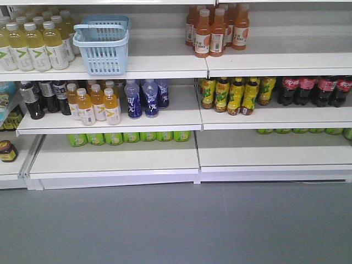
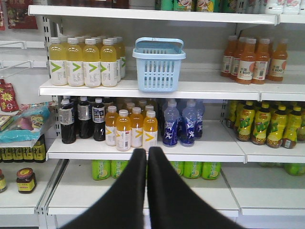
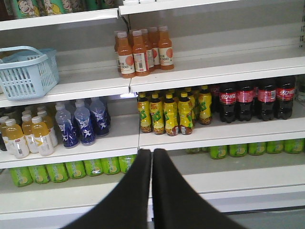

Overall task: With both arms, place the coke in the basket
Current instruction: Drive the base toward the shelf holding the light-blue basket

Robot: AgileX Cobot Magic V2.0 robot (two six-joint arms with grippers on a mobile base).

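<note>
Basket (image 1: pixel 103 47): light blue plastic, boxy, tapering slightly to the base. Slotted walls, thick rim, thin handles folded over the top. Stands upright on top shelf (image 1: pixel 165 67), upper left of front view, close to the shelf lip. It shows upper centre in left wrist view, and at the upper left edge, partly cut off, in right wrist view.

Just left of basket: pale yellow bottles (image 1: pixel 33 47), white caps, rounded shoulders, packed in rows. Same level, upper right, well apart: orange bottles (image 1: pixel 217 30), pale caps, white labels.

Mid shelf, L to R:
- dark bottles w/ grey labels (image 1: pixel 41 96)
- small amber bottles (image 1: pixel 96 104)
- blue translucent bottles (image 1: pixel 146 98)
- yellow-green labelled bottles (image 1: pixel 234 94)
- dark cola bottles (image 1: pixel 313 91), red labels, at right edge

Green containers (image 1: pixel 129 137) sit in a row set back beneath the mid shelf. Shelves are white, flat and smooth. Floor (image 1: pixel 176 225) is grey and even.

Left gripper (image 2: pixel 147 151): bottom centre of left wrist view. Two matte black fingers (image 2: pixel 126 195), broad at base, tapering to rounded tips. They're pressed together w/ only a hairline seam, nothing between.

Right gripper (image 3: pixel 152 152): bottom centre of right wrist view. Fingers (image 3: pixel 133 195) have the same shape and finish, likewise closed tip to tip and holding nothing.

Both grippers are apart from the shelves and basket.
</note>
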